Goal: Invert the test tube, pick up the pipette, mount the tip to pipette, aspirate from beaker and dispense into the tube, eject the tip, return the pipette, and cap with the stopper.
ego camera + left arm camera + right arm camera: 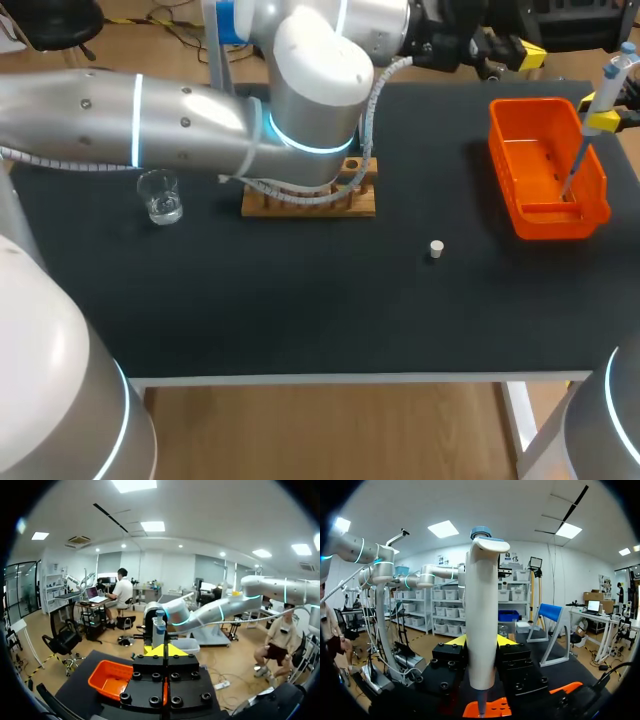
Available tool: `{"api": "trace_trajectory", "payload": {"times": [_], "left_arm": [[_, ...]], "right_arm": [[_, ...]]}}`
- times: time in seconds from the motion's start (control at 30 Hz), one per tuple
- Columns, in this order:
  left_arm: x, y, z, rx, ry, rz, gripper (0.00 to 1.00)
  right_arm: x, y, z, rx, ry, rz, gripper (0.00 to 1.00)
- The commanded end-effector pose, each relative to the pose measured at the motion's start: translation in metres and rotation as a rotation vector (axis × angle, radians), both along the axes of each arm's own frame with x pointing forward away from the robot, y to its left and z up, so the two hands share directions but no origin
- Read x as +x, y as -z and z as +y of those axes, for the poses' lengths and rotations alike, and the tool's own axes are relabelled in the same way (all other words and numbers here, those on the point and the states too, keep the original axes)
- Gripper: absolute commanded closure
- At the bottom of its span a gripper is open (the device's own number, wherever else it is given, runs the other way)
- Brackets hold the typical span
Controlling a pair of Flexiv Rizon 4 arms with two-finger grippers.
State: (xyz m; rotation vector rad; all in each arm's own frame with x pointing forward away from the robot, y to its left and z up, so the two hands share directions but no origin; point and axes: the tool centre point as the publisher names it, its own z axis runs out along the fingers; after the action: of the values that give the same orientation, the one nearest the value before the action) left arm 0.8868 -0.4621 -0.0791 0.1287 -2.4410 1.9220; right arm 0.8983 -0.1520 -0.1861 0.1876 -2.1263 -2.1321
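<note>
You look to be late in the sequence, around the tip-eject step. Your right gripper [603,122] pinches the pipette [481,605] from both sides. It is upright, with its thin lower end pointing down into the orange bin [550,222] at the far right of the table [300,310]. Whether a disposable tip sits on that end is too small to tell. Picking up the pipette is done; mounting, aspirating and dispensing I would judge done too, given where it hangs, though nothing here proves it. The beaker [160,196] stands with clear liquid, well apart from the pipette. The wooden rack [300,205] is mostly covered by your left arm and the test tube is hidden, so neither its inversion nor its fill can be checked. Your left gripper [165,651] has its yellow tips pressed together on nothing visible, near the bin. Left to do, by my reading: eject, return the pipette, and cap — the stopper [436,249] lies loose on the table between rack and bin.
</note>
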Motion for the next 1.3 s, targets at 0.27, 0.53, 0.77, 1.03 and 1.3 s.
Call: {"api": "trace_trajectory", "payload": {"times": [0.27,0.53,0.77,1.03,1.3], "left_arm": [[0.0,0.0,-0.001,0.001,-0.003,0.0,1.0],[0.0,-0.005,-0.013,0.001,-0.008,-0.032,1.0],[0.001,-0.009,-0.034,-0.014,0.021,-0.097,1.0],[0.007,-0.013,-0.058,-0.002,-0.017,-0.081,1.0],[0.007,-0.013,-0.074,-0.005,-0.087,-0.047,1.0]], "right_arm": [[0.002,0.0,-0.002,-0.001,-0.007,0.0,1.0],[0.002,0.0,-0.002,-0.001,-0.007,0.0,1.0],[0.002,0.0,-0.002,-0.001,-0.007,0.0,1.0],[0.002,0.0,-0.002,-0.001,-0.007,0.0,1.0],[0.002,0.0,-0.002,-0.001,-0.007,0.0,1.0]]}}
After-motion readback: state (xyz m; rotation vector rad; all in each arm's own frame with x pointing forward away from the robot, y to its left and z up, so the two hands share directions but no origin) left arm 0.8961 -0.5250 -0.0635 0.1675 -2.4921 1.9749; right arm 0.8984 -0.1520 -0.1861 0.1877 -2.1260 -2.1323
